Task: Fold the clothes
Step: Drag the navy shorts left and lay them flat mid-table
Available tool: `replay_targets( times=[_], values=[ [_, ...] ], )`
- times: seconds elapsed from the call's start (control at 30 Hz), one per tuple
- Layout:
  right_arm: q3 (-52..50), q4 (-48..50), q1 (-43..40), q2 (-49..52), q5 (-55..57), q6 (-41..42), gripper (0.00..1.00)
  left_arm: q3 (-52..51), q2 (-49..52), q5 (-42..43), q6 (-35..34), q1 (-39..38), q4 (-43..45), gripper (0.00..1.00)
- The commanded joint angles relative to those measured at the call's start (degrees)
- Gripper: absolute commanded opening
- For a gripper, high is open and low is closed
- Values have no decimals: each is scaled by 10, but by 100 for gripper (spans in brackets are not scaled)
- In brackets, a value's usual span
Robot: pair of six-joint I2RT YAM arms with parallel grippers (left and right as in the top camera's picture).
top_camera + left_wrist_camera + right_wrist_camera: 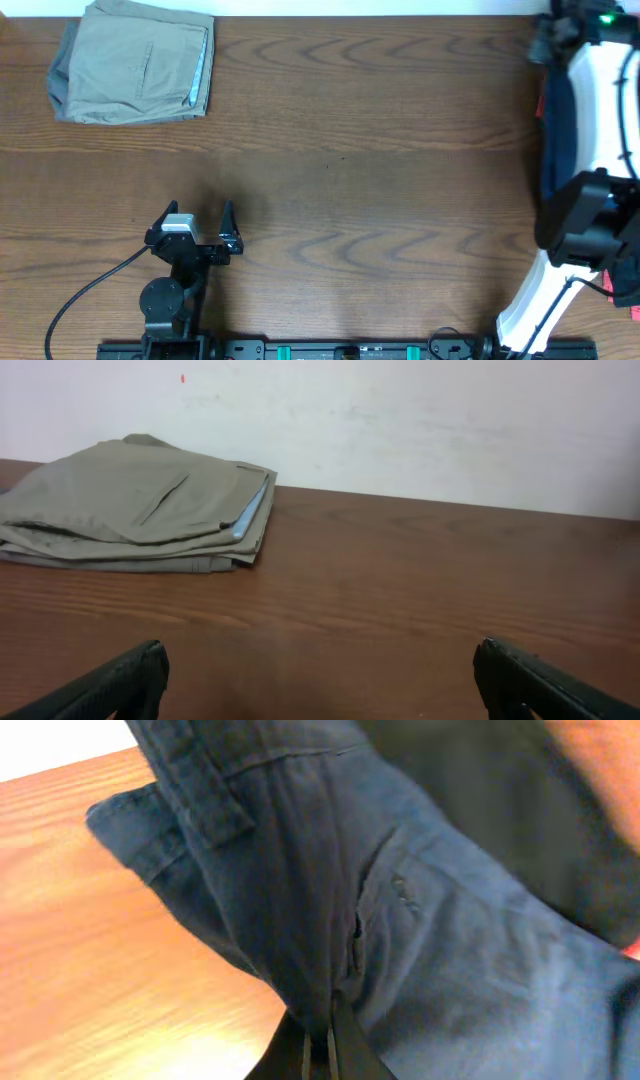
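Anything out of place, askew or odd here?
Nothing spilled or damaged. The khaki shorts lie folded at the far left corner, with a pale blue strip showing at one edge. The navy shorts are bunched at the right edge of the table, pinched in the right gripper.

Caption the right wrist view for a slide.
Right gripper shut on a fold of navy blue shorts, black garment behind, wooden table at left.

Lab-type robot test bench: wood-grain tabletop (pixel 400 150), bare white wall (pixel 450 420), arm bases (pixel 163 300) mounted on an edge rail (pixel 340 350).
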Motion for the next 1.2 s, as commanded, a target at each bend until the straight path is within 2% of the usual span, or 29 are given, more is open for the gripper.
replay_targets(
  times=[0.0,0.17,0.5,0.73,0.93,0.97,1.0,1.07,1.1,1.17],
  values=[
    [-1,2,77,-23,-92,11,1,-10,-1,10,8,2,-19,98],
    [-1,2,196,-20,-92,-46,1,-10,-1,10,8,2,-19,98],
    [-1,-15,407,11,-139,-74,1,-10,-1,10,8,2,-19,98],
    [-2,-64,464,14,-143,-43,1,-10,-1,10,8,2,-19,98],
    [-2,-131,486,14,-216,-39,1,-10,-1,10,8,2,-19,98],
    [-2,-143,487,14,-216,-39,5,-10,-1,10,8,2,-19,98],
    [-2,-155,488,14,-216,-39,16,-10,-1,10,8,2,-19,98],
    [-2,-170,488,14,-216,-39,46,-10,-1,10,8,2,-19,98],
    [-2,-176,488,14,-216,-40,55,-10,-1,10,8,2,-19,98],
    [0,-193,487,13,-211,-40,62,-10,-1,10,8,2,-19,98]
  ],
)
